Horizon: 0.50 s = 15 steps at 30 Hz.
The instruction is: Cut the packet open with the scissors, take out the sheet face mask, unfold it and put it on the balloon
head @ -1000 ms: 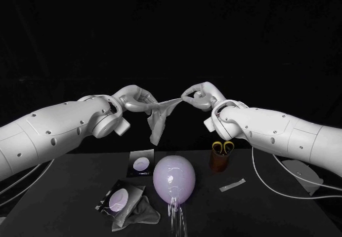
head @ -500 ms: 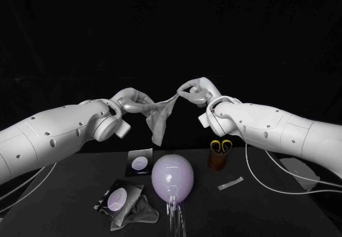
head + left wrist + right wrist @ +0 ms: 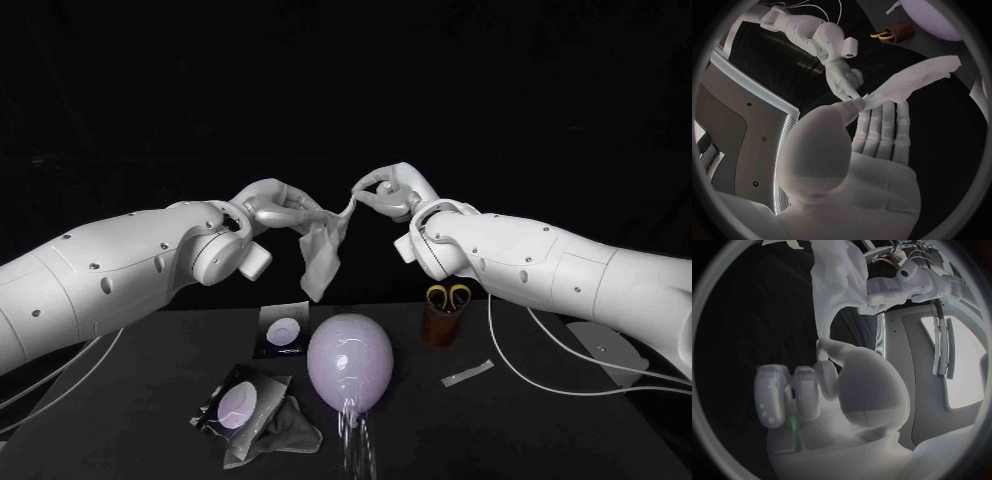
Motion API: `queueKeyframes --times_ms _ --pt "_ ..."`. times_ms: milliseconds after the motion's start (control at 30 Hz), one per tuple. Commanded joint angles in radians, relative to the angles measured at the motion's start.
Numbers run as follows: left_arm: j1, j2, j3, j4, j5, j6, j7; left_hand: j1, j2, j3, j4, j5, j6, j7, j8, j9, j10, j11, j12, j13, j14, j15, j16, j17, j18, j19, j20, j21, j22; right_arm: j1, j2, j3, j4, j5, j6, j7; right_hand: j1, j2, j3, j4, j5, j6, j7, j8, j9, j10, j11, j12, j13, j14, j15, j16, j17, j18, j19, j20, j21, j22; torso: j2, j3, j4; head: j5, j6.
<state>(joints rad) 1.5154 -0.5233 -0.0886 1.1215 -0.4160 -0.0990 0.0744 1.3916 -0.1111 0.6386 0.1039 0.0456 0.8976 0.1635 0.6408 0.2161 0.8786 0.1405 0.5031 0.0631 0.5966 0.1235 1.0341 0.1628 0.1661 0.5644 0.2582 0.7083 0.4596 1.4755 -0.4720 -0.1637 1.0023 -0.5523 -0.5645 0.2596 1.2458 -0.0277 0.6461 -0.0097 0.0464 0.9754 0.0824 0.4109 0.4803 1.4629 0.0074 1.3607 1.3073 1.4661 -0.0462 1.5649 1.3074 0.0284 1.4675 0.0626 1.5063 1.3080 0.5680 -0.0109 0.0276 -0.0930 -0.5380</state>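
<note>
Currently both hands are raised above the table [image 3: 577, 420], close together. Left hand [image 3: 274, 205] pinches one top edge of the sheet face mask [image 3: 325, 250] between thumb and finger, other fingers straight. Right hand [image 3: 387, 190] pinches the opposite edge. Mask hangs crumpled between them, only partly unfolded, well above the balloon [image 3: 351, 360], which lies mid-table. Cut packet [image 3: 242, 403] sits near-left of the balloon, touching a crumpled grey sheet [image 3: 289, 432]. Scissors [image 3: 449, 295] stand in a brown holder [image 3: 440, 328] right of the balloon. Cut strip [image 3: 467, 374] lies near-right of the holder.
</note>
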Motion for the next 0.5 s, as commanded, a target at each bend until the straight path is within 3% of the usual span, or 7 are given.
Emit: queueKeyframes --times_ms 33,67,100,167,300,433,500 --pt "0.001 0.0 0.0 0.0 0.104 0.037 0.045 -0.003 -0.011 0.025 0.0 0.007 0.002 0.03 -0.002 0.018 -0.112 0.046 -0.1 0.038 -0.215 0.064 -0.152 -0.058 -0.082 -0.175 0.034 -0.172 -0.088 0.0 0.002 0.001 -0.001 -0.009 0.018 0.006 0.001 0.009 0.004 0.0 0.002 0.004 0.0 0.026 0.117 0.008 0.0 -0.006 0.154 0.105 -0.007 0.006 0.263 -0.011 0.063 -0.006 -0.002 0.24 -0.002 0.0018 -0.0011 0.0 0.003" --pt "0.0 -0.001 0.0 -0.002 0.123 0.037 0.052 0.003 -0.001 0.031 0.0 0.003 -0.001 0.037 -0.001 0.023 -0.119 0.06 -0.116 0.026 -0.246 0.077 -0.188 -0.073 -0.085 -0.182 0.034 -0.204 -0.11 0.0 0.002 0.001 -0.003 -0.009 0.018 0.005 0.001 0.009 0.004 0.0 0.002 0.004 0.0 0.026 0.117 0.008 0.0 -0.006 0.154 0.105 -0.007 0.006 0.263 -0.011 0.063 -0.006 -0.002 0.24 -0.001 0.0015 -0.0001 -0.001 0.004" --pt "0.0 -0.001 0.0 -0.002 0.135 0.04 0.055 0.007 -0.005 0.03 -0.004 0.002 -0.005 0.041 -0.001 0.025 -0.123 0.057 -0.123 0.02 -0.239 0.077 -0.194 -0.076 -0.079 -0.166 0.032 -0.207 -0.114 0.0 0.003 0.001 -0.004 -0.01 0.018 0.005 0.001 0.009 0.004 0.0 0.002 0.004 0.0 0.026 0.117 0.008 0.0 -0.006 0.154 0.105 -0.007 0.006 0.263 -0.011 0.063 -0.006 -0.002 0.24 0.0 0.0014 0.0003 -0.002 0.004" --pt "0.0 -0.002 0.0 -0.004 0.177 0.056 0.06 0.014 0.0 0.034 -0.007 0.0 -0.019 0.044 0.002 0.041 -0.113 0.06 -0.164 0.0 -0.128 0.069 -0.267 -0.101 -0.025 -0.027 0.036 -0.225 -0.152 0.0 0.006 0.001 -0.013 -0.009 0.022 0.002 0.001 0.009 0.004 0.0 0.002 0.004 0.0 0.026 0.117 0.008 0.0 -0.006 0.154 0.105 -0.007 0.006 0.263 -0.011 0.063 -0.006 -0.002 0.24 0.001 0.0014 0.0008 -0.002 0.005" --pt "0.0 -0.002 -0.002 -0.007 0.232 0.085 0.069 0.015 0.003 0.04 -0.006 0.002 -0.025 0.051 0.001 0.047 -0.112 0.059 -0.187 -0.001 -0.099 0.068 -0.327 -0.101 -0.018 -0.008 0.032 -0.262 -0.182 -0.001 0.01 0.001 -0.027 -0.008 0.027 -0.001 0.001 0.009 0.004 0.0 0.002 0.004 0.0 0.026 0.117 0.008 0.0 -0.006 0.154 0.105 -0.007 0.006 0.263 -0.011 0.063 -0.006 -0.002 0.24 0.001 0.0009 0.0005 -0.003 0.006" --pt "-0.001 -0.002 -0.003 -0.011 0.301 0.13 0.083 0.013 0.001 0.063 -0.006 0.003 -0.031 0.053 0.0 0.062 -0.079 0.06 -0.243 -0.001 -0.008 0.065 -0.451 -0.099 -0.032 0.008 0.032 -0.369 -0.261 -0.001 0.014 0.001 -0.039 -0.011 0.026 -0.007 0.001 0.009 0.004 0.0 0.002 0.004 0.0 0.026 0.117 0.008 0.0 -0.006 0.154 0.105 -0.007 0.006 0.263 -0.011 0.063 -0.006 -0.002 0.24 0.001 0.0014 0.0 -0.003 0.008" --pt "-0.002 -0.003 -0.003 -0.012 0.329 0.153 0.091 0.016 0.006 0.074 -0.01 0.004 -0.04 0.057 -0.002 0.064 -0.077 0.061 -0.262 -0.002 0.003 0.066 -0.481 -0.099 -0.038 -0.028 0.034 -0.412 -0.289 -0.001 0.017 0.001 -0.046 -0.014 0.025 -0.013 0.001 0.009 0.004 0.0 0.002 0.004 0.0 0.026 0.117 0.008 0.0 -0.006 0.154 0.105 -0.007 0.006 0.263 -0.011 0.063 -0.006 -0.002 0.24 0.001 0.0016 0.0003 -0.004 0.008"
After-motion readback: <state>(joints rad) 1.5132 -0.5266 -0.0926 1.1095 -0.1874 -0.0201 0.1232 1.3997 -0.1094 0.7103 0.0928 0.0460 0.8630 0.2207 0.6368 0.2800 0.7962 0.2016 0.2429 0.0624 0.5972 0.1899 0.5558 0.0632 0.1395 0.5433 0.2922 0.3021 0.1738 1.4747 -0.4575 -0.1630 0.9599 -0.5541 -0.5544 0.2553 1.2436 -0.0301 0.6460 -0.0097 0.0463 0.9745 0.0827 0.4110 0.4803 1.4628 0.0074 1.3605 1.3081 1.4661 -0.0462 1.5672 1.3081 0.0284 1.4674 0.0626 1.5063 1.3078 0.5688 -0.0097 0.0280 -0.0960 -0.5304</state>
